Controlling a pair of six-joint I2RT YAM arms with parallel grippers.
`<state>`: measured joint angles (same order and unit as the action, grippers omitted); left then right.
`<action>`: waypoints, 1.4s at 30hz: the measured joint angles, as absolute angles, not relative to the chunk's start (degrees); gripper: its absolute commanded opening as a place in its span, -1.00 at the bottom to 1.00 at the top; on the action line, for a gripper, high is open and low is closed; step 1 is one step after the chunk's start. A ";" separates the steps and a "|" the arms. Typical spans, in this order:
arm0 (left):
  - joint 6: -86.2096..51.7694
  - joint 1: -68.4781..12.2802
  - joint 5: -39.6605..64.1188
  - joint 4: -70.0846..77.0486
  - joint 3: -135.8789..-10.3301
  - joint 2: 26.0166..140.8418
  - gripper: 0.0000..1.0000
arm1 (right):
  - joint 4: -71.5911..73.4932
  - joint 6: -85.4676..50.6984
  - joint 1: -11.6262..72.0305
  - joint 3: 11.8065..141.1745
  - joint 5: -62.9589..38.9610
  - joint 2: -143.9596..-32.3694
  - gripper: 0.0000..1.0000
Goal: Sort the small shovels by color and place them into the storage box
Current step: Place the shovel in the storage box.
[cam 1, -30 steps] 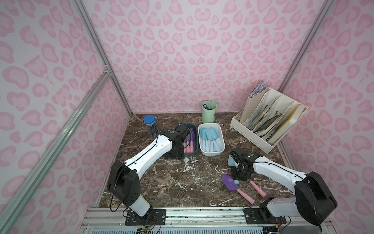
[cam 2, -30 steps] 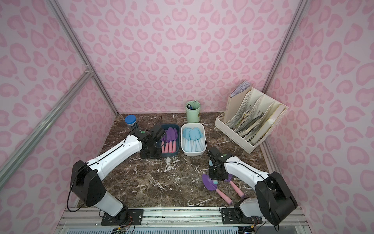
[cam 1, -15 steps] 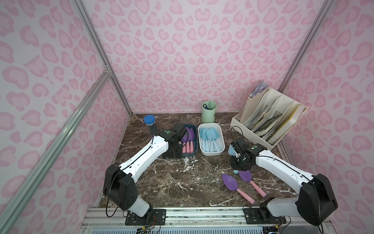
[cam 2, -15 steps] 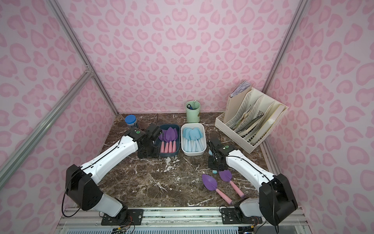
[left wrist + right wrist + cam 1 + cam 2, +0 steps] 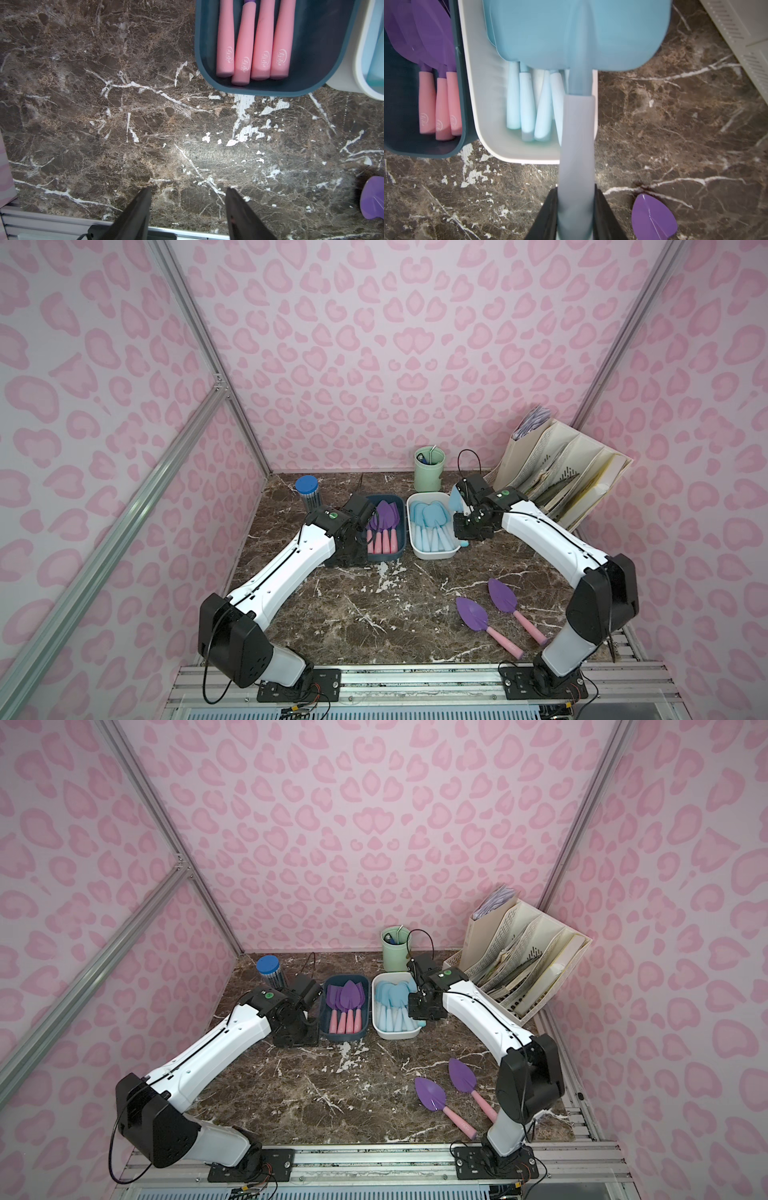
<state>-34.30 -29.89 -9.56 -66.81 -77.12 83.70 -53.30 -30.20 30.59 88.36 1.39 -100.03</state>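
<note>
A dark blue storage box (image 5: 386, 558) holds several small shovels with purple blades and pink handles (image 5: 261, 41). Beside it, a white storage box (image 5: 432, 555) holds several light blue ones (image 5: 527, 108). My right gripper (image 5: 576, 191) is shut on the handle of a light blue shovel (image 5: 456, 501), held over the white box's right rim with the blade toward the back. My left gripper (image 5: 188, 189) is open and empty over bare table, just left of the dark blue box. Two purple shovels (image 5: 471, 614) (image 5: 503, 595) lie on the table at the front right.
A green cup (image 5: 429, 470) stands behind the boxes. A clear tube with a blue cap (image 5: 307, 491) is at the back left, and a cream file organizer (image 5: 561, 477) leans at the back right. Pink walls close three sides, and a metal rail (image 5: 415, 676) runs along the front.
My right gripper carried the light blue shovel from the table's front right back to the white box's rim. My left gripper stayed just left of the dark blue box.
</note>
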 measured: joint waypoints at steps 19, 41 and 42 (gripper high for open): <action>-31.07 -25.56 -7.22 -66.43 -73.47 80.71 0.24 | -53.58 -29.28 33.89 98.98 -1.96 -117.19 -0.59; -29.82 -24.49 -6.07 -65.80 -70.83 78.91 0.25 | -51.48 -30.89 34.85 97.95 -3.25 -120.68 -0.51; -29.82 -24.49 -6.07 -65.80 -70.83 78.89 0.25 | -51.27 -30.89 34.85 97.80 -3.29 -120.79 -0.50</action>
<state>-29.82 -24.49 -6.07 -65.80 -70.83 78.89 -51.27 -30.89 34.85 97.80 -3.29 -120.79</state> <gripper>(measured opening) 0.622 0.290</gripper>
